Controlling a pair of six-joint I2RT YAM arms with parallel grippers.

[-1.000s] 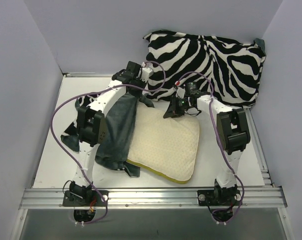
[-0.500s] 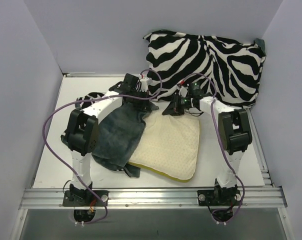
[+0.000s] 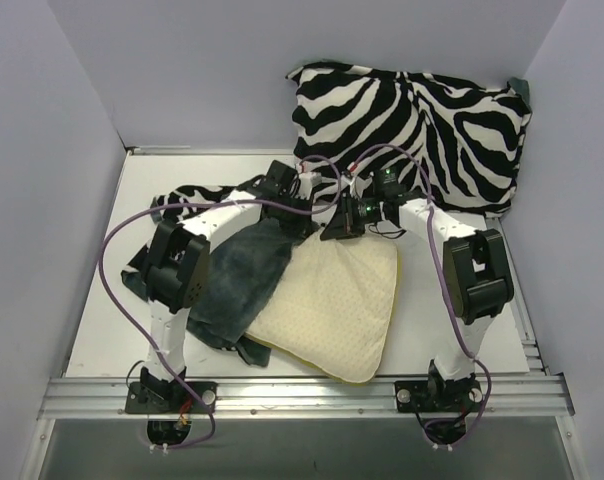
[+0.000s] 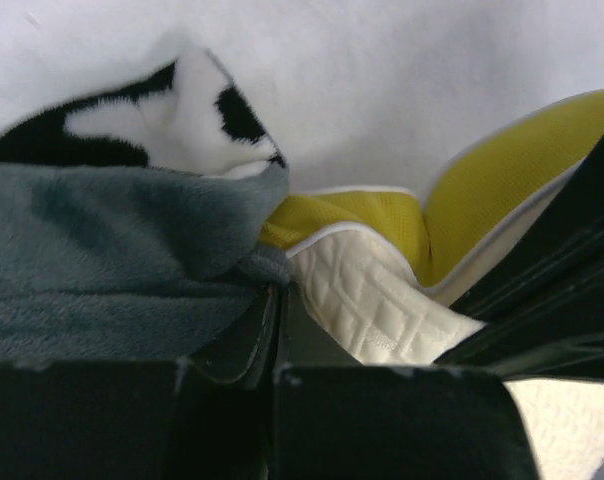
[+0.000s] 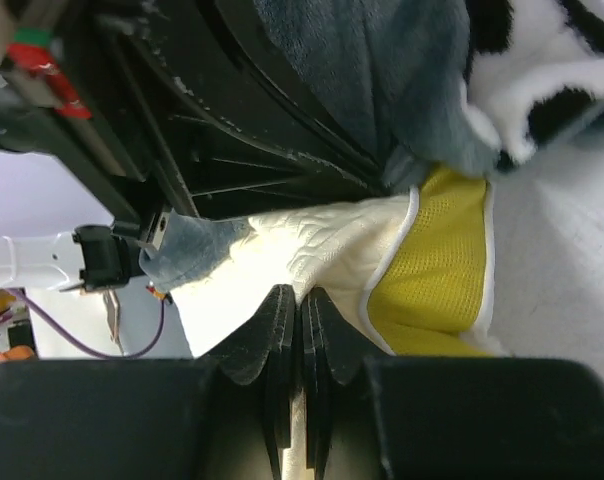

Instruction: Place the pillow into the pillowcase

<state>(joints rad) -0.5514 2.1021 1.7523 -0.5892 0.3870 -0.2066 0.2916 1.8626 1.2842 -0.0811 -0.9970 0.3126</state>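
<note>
Pillow [image 3: 337, 300] lies before the zebra cushion [image 3: 412, 130], its far edge hidden under 2 wrists. Pillowcase [image 3: 237, 280] lies front-left of the cushion, its opening indistinct. Left gripper [image 4: 279, 290] is pinched on the pillowcase hem. Right gripper [image 5: 300, 300] is clamped on the pillow edge.

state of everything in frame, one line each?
pillow: lying mostly uncovered, far edge pinched.
pillowcase: crumpled, grey face up, draped over the pillow's left edge.
zebra cushion: propped against the back wall.
left jaws: shut on the pillowcase.
right jaws: shut on the pillow.
</note>
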